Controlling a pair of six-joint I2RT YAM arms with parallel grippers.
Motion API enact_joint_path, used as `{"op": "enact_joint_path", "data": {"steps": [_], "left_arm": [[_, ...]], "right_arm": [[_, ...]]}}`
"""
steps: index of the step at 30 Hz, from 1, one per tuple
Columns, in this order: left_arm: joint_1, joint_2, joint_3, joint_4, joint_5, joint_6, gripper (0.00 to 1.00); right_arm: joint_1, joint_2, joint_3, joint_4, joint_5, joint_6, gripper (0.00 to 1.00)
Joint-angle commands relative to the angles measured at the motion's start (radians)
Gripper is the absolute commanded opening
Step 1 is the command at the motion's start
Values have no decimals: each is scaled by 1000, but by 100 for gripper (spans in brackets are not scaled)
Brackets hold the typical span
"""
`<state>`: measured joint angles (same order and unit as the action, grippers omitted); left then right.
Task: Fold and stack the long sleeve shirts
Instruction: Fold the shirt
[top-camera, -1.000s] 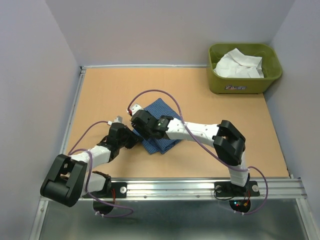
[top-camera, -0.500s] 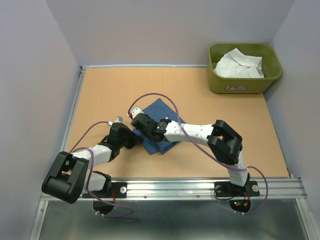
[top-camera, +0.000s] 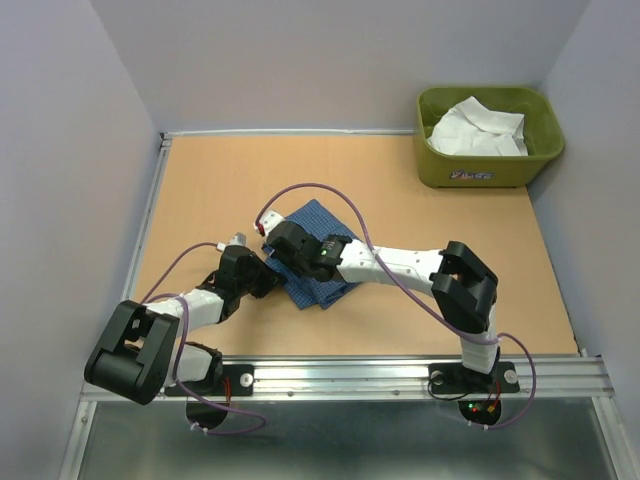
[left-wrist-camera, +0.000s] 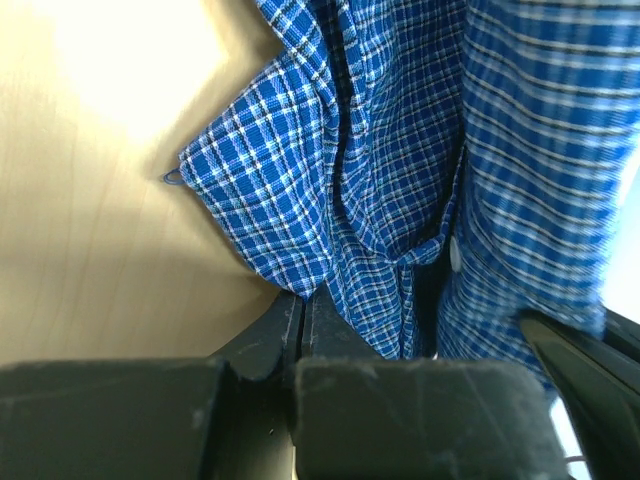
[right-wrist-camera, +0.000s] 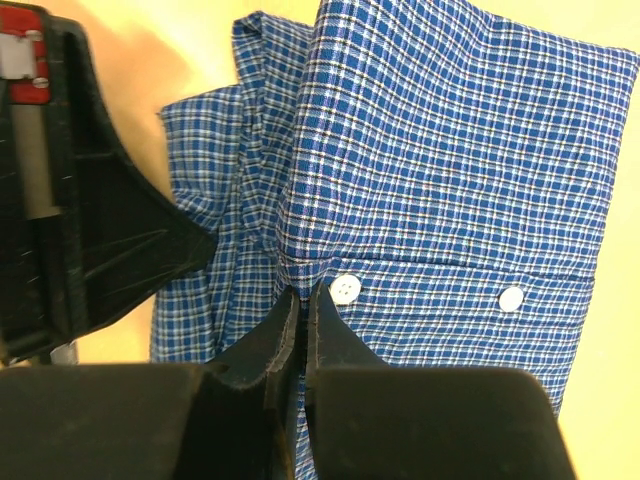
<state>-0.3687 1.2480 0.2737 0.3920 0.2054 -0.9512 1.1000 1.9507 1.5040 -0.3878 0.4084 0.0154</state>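
Since a second ago the right jaws have been closed, and are now pinched on the buttoned edge of the blue shirt (top-camera: 322, 222), lying left of frame centre on the surface (top-camera: 220, 180). The left jaws are shut on its lower-left fold. Shirt judged partly folded; white shirt (top-camera: 478, 128) left heaped in the tub (top-camera: 440, 168), upper right — stacking not begun.

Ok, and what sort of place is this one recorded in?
Probably a lab robot cell, not a home: a bare wooden tabletop boxed in by plain white panels, an aluminium mounting rail along the near edge, and only a blue checked shirt and an olive-green tub holding a white shirt.
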Motion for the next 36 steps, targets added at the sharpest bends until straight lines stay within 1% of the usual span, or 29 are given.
{"op": "enact_joint_path", "data": {"steps": [1,9,11,12,14,15,16,17,19,20,21,23,24,26,27,29,30,32,33,35,36], "left_arm": [[2,1,-5,25,3,12,2],[2,-5,-7,24,2,11,2],[2,-12,-8,19,3,6,3],[2,-15,-10,19,3,3,4],[2,-31,-10,10,8,-6,7],[2,-42,-8,1,8,-9,11],[2,-54,-7,-10,6,-11,13],[2,-86,-1,-40,-6,-14,20],[2,-123,7,-83,-30,-12,27],[2,-165,12,-134,-61,-14,31],[4,-188,21,-159,-78,-14,40],[10,-254,36,-229,-113,-12,49],[14,-275,42,-255,-122,-12,57],[22,-337,56,-329,-153,-6,67],[27,-357,76,-353,-159,-1,74],[40,-399,100,-421,-176,17,79],[45,-410,128,-441,-181,22,81],[50,-423,159,-475,-185,46,81],[50,-421,191,-481,-184,54,77],[50,-400,223,-473,-155,69,69],[50,-386,254,-464,-137,80,58]], "right_arm": [[3,-58,-33,50,-51,-6,1],[4,-47,-85,50,-83,-46,1],[4,-49,-96,50,-83,-42,3],[4,-58,-103,50,-88,-37,13],[3,-67,-105,50,-91,-29,25],[3,-81,-100,50,-86,-20,36],[3,-87,-96,50,-82,-19,40],[4,-98,-88,50,-76,-19,46],[4,-128,-79,50,-63,-19,52],[4,-137,-76,50,-56,12,55],[4,-159,-70,50,-36,18,61],[3,-182,-68,50,-20,31,64],[1,-197,-71,50,-11,47,65],[-14,-239,-85,50,-19,70,66],[-23,-252,-93,50,-46,86,66],[-63,-282,-122,49,-84,135,65],[-78,-315,-136,49,-130,177,65],[-132,-351,-180,49,-199,219,64],[-149,-383,-194,52,-268,254,63],[-176,-404,-221,50,-325,274,61],[-181,-417,-232,53,-357,282,61]]}}
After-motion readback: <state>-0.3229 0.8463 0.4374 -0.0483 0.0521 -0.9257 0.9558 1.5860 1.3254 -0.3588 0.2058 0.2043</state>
